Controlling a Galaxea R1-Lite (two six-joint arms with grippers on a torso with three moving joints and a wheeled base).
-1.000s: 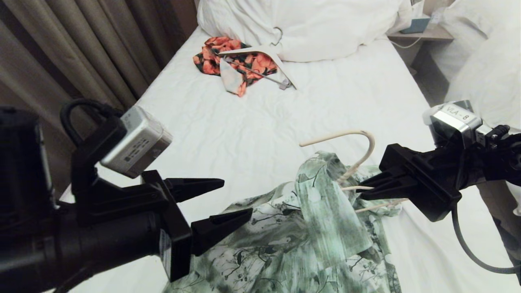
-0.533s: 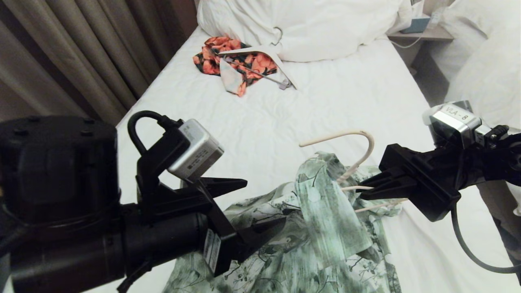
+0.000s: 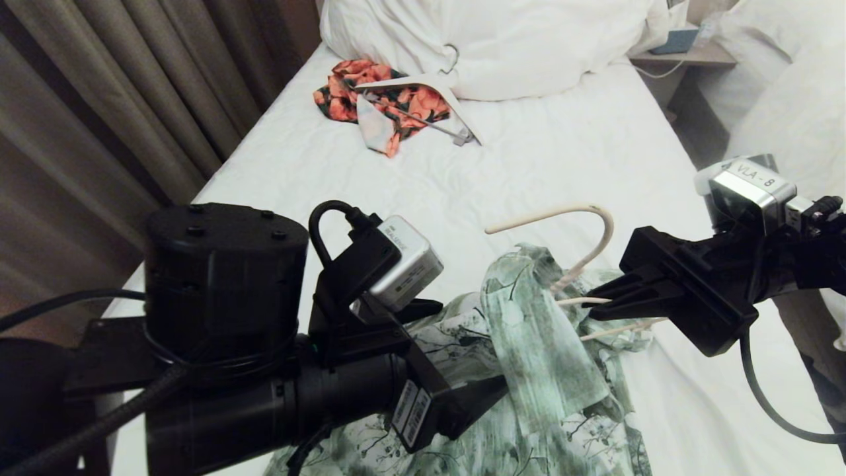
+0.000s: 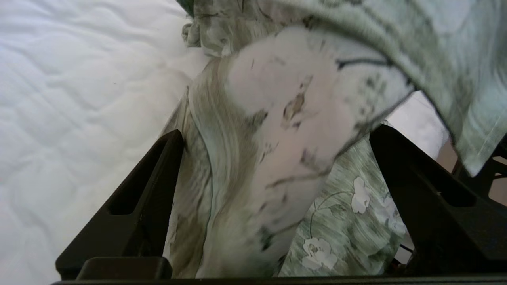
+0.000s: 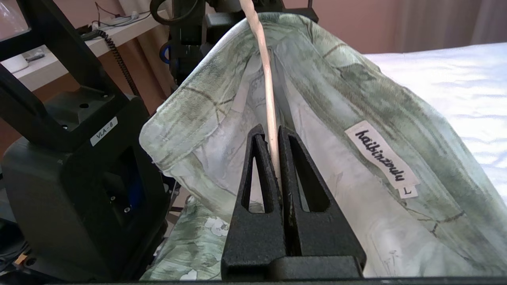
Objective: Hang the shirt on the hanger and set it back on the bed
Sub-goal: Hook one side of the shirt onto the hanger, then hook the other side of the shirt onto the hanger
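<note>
The green and white flowered shirt (image 3: 542, 370) lies bunched at the near end of the bed (image 3: 462, 192), its collar draped over the cream wire hanger (image 3: 598, 231). My right gripper (image 3: 591, 305) reaches in from the right and is shut on the hanger's wire (image 5: 264, 67) just below the twisted neck, inside the collar (image 5: 348, 91). From the left, my left gripper (image 3: 472, 347) is at the shirt's near side. Its jaws (image 4: 275, 136) stand wide open with a fold of shirt fabric (image 4: 277, 99) loose between them.
An orange-red floral garment (image 3: 390, 99) and a thick white hanger (image 3: 436, 89) lie far up the bed beside the bunched duvet (image 3: 515, 39). Curtains (image 3: 132, 86) hang along the left. A nightstand (image 3: 687, 54) and another bed (image 3: 786, 99) are on the right.
My left arm has swung right and down onto the shirt, and its jaws have opened wider, now straddling a fold of fabric. The right gripper and hanger have hardly moved.
</note>
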